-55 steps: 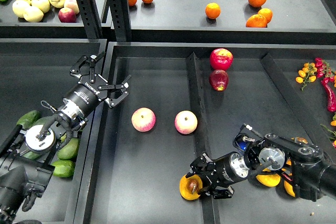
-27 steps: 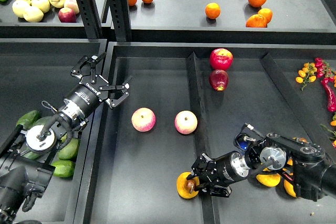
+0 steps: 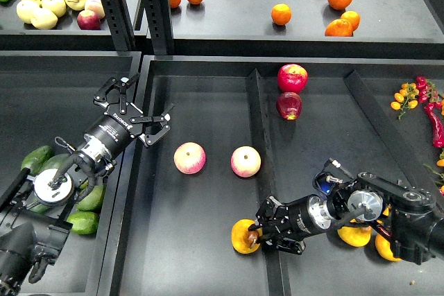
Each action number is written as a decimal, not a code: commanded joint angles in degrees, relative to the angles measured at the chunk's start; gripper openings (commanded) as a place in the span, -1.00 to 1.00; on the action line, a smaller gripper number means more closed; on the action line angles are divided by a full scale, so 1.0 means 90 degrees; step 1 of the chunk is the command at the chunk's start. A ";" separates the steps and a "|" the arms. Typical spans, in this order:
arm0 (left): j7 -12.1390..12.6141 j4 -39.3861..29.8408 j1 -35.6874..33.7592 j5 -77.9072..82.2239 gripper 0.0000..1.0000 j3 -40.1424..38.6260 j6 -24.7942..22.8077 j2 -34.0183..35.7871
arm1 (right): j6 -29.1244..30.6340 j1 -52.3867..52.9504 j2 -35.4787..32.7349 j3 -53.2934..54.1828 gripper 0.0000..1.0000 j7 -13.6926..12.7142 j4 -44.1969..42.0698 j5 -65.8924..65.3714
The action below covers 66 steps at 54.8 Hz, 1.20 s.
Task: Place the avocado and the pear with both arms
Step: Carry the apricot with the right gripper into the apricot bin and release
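Note:
The pear [image 3: 243, 236], round and orange-yellow with a brown stem knob, sits low on the black tray floor [image 3: 194, 240] next to the centre divider [image 3: 258, 136]. My right gripper [image 3: 261, 233] reaches in from the right, and its fingers are closed around the pear. My left gripper [image 3: 137, 110] is open and empty, and hovers over the left rim of the middle tray. I cannot pick out the bright green avocado with certainty. Several green avocados [image 3: 84, 222] lie in the left bin, partly under my left arm.
Two pink-and-yellow apples [image 3: 189, 158] [image 3: 245, 161] lie mid-tray. Two red apples [image 3: 292, 77] sit right of the divider. Oranges [image 3: 281, 14] and yellow apples [image 3: 41, 6] are on the back shelf. Yellow fruit [image 3: 355, 236] lies under my right arm, and red peppers [image 3: 436, 126] are at the far right.
My right gripper has moved slightly right and up, closing on the pear beside the divider. My left gripper has barely shifted.

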 commanded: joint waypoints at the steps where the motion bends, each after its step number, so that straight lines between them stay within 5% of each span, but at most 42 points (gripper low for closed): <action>1: 0.0000 -0.0004 0.0007 0.0000 0.98 0.0009 0.0000 0.0000 | 0.0000 0.0050 -0.0023 0.0076 -0.62 0.0000 -0.0003 0.0060; 39: 0.0010 -0.0014 0.0026 0.0000 0.98 0.0068 0.0000 0.0000 | 0.0000 0.0773 -0.1292 -0.0148 -0.61 0.0000 -0.0033 0.1183; 66: 0.0010 -0.0063 0.0026 0.0000 0.99 0.0097 0.0000 0.0000 | 0.0000 0.0451 -0.1400 -0.0509 -0.58 0.0000 -0.0501 0.1193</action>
